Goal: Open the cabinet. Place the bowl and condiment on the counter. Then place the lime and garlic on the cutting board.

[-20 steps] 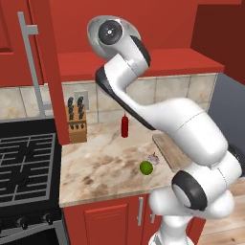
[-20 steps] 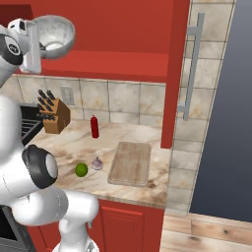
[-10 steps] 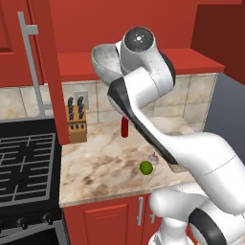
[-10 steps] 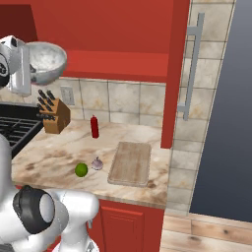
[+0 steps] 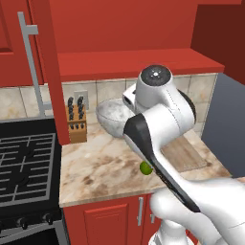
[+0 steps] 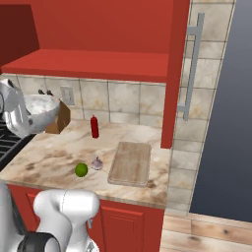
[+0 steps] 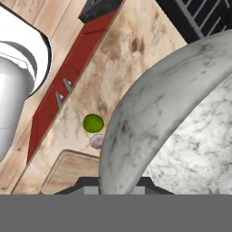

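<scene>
Your jaws are pinched on the rim of the bowl [image 7: 181,118], carrying it above the counter [image 5: 105,167], not yet set down.

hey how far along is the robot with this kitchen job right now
Done: the cabinet door stands open, and the condiment is on the counter. In hand: the end effector is carrying the bowl above the counter. Left: set it down, then move the lime and garlic onto the cutting board.
</scene>
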